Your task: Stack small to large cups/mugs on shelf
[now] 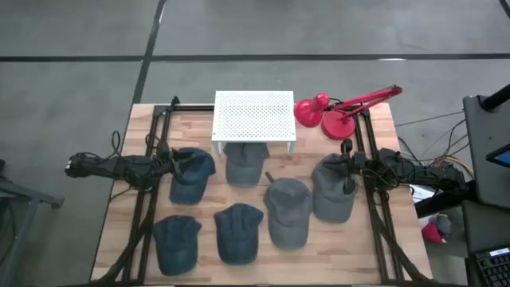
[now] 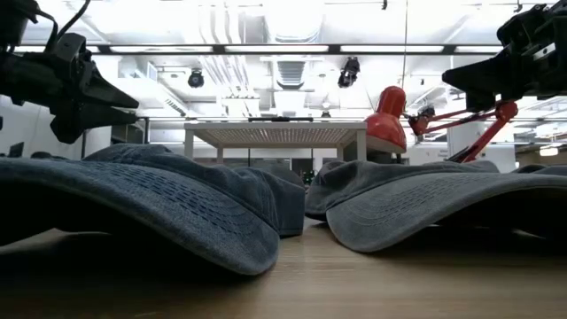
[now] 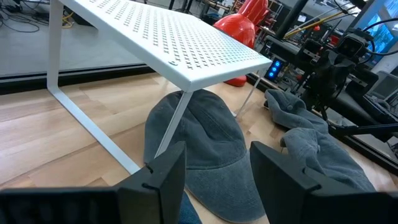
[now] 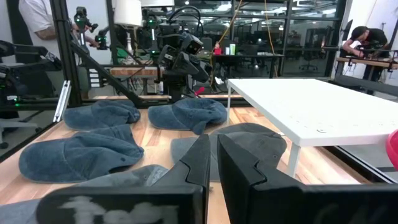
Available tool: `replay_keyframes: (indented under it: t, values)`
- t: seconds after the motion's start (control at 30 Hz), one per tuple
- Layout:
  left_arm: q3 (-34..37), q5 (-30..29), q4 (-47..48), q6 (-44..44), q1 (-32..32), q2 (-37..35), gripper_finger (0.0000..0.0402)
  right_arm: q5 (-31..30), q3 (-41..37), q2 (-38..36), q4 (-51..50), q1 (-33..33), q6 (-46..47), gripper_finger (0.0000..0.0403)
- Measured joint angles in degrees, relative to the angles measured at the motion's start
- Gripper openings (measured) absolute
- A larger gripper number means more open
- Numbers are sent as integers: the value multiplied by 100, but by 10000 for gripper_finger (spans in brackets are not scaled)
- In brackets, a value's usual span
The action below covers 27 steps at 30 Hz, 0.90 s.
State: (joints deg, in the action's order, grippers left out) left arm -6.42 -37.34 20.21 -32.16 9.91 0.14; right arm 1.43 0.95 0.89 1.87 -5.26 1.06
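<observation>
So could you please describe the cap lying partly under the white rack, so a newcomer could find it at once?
Start at the white perforated rack at the table's far edge, beside the red lamp. One grey-blue cap lies half tucked beneath its front edge. The other caps all lie out in the open.

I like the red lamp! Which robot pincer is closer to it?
Right. The right pincer hovers just in front of the red metal desk lamp, over a grey fabric cap. The left pincer is across the table.
</observation>
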Motion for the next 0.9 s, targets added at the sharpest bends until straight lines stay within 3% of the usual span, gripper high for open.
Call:
replay_keyframes:
  t: [0.57, 0.9]
  values:
    - [2, 0, 0, 0, 0, 0, 181, 0, -1, 1, 2, -1, 23, 28]
    - [2, 0, 0, 2, -4, 0, 181, 0, -1, 2, 95, -2, 1806, 28]
